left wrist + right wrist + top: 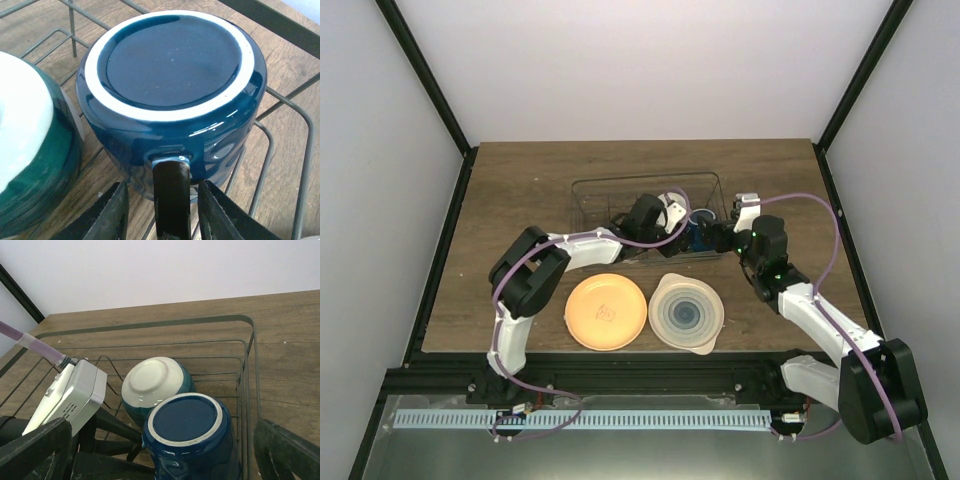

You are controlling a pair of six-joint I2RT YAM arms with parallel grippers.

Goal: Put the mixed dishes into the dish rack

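Observation:
The dish rack (590, 195) stands at the table's middle back. Inside it a dark blue mug (172, 75) sits upside down beside an upturned small bowl (25, 150) with a white base and teal sides. My left gripper (162, 187) is open around the mug's handle (171, 200), with a gap on each side. My right gripper (160, 460) is wide open, its fingers (285, 450) hovering above the mug (190, 440) without touching it. An orange plate (606, 311) and a pale blue-ringed plate (687, 313) lie flat on the table in front of the rack.
Both arms reach to the rack's right half, close together; the left gripper (115, 440) shows in the right wrist view just left of the mug. Rack wires (300, 165) rise close around the mug. Dark frame posts border the table on both sides.

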